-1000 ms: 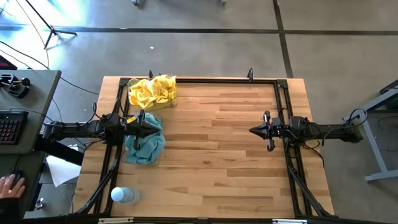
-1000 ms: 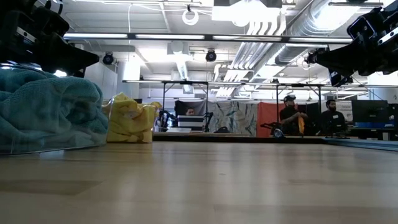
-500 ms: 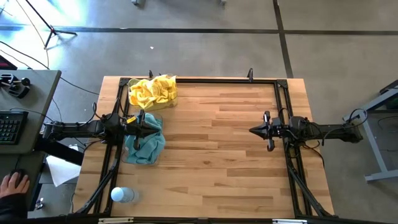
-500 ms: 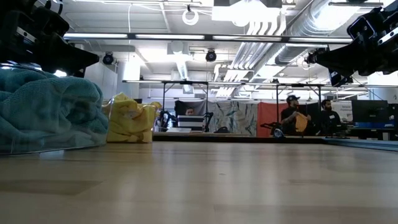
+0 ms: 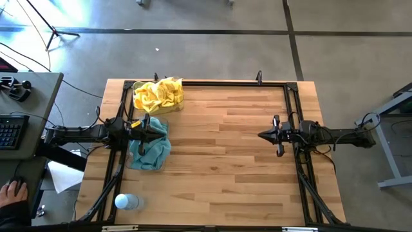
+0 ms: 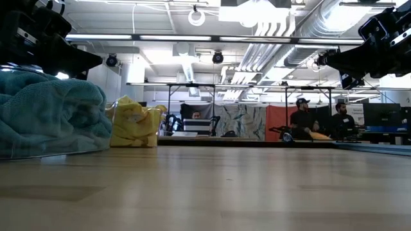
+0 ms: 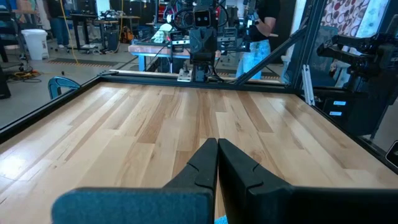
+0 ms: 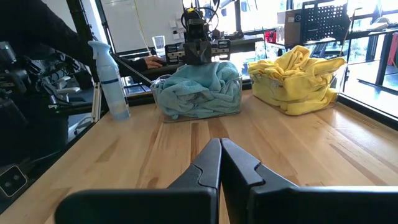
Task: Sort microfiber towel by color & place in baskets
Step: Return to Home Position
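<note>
A heap of teal towels (image 5: 150,149) fills one clear basket (image 8: 198,109) at the table's left side. A heap of yellow towels (image 5: 158,95) fills a second clear basket (image 8: 298,102) at the far left corner. My left gripper (image 5: 165,129) hangs shut above the teal heap, pointing level toward the table's right. My right gripper (image 5: 260,135) is shut too, held level above the bare wood at the right side and pointing left. Neither touches anything.
A pale blue spray bottle (image 5: 126,202) stands at the near left corner. The black metal frame (image 5: 212,83) runs along the table's far, left and right edges. People sit in the room beyond (image 6: 302,122). A hand (image 5: 9,193) rests on a desk off the table's left.
</note>
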